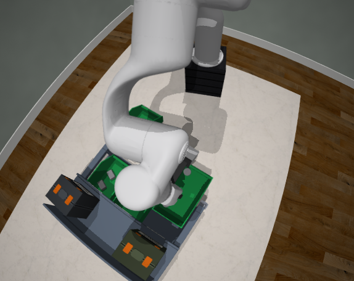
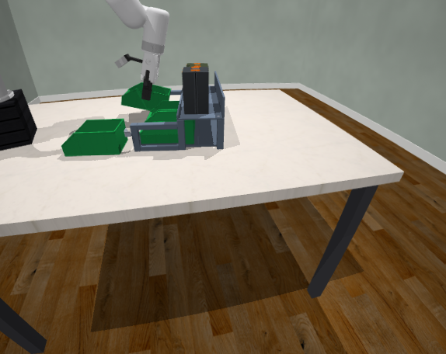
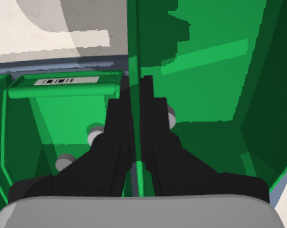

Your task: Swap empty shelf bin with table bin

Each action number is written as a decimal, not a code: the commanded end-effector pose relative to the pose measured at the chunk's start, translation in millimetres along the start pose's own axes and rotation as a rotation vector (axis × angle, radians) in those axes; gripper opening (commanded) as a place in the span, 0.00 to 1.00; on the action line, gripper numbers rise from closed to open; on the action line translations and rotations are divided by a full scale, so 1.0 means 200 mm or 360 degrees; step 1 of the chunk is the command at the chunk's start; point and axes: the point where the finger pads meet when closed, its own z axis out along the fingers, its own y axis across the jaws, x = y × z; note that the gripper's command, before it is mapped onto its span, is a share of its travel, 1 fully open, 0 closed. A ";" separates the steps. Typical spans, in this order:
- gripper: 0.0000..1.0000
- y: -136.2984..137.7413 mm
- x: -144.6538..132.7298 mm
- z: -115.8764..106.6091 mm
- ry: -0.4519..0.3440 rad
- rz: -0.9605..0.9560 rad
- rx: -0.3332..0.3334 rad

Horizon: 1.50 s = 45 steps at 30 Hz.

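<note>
My gripper [image 3: 138,94] [image 2: 146,98] is shut on the side wall of a green open bin [image 1: 197,188] [image 2: 136,97] [image 3: 206,95]. That bin hangs raised over the right end of the blue-grey shelf [image 1: 105,223] [image 2: 204,133], tilted with its rear end lower in the exterior view. A grey round part [image 1: 187,171] [image 3: 171,117] shows in it; the arm may hide others. The shelf place below it is largely hidden. The other green bin [image 1: 146,114] [image 2: 95,140] stands base down on the table in front of the shelf's left end; the arm partly covers it in the top view.
A left bin [image 1: 97,176] with grey block parts and a middle bin [image 1: 137,213] [image 3: 61,115] with round parts sit on the shelf, next to the held bin. A black case [image 1: 77,197] [image 2: 195,93] and an olive case [image 1: 140,254] stand on the shelf's upper board.
</note>
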 end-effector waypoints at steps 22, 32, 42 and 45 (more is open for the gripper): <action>0.00 0.00 -0.04 -0.02 -0.0007 0.0000 -0.0002; 0.00 0.00 -0.05 -0.02 -0.0007 0.0000 -0.0002; 0.00 0.00 -0.05 -0.02 -0.0007 0.0000 -0.0002; 0.00 0.00 -0.05 -0.02 -0.0007 0.0000 -0.0002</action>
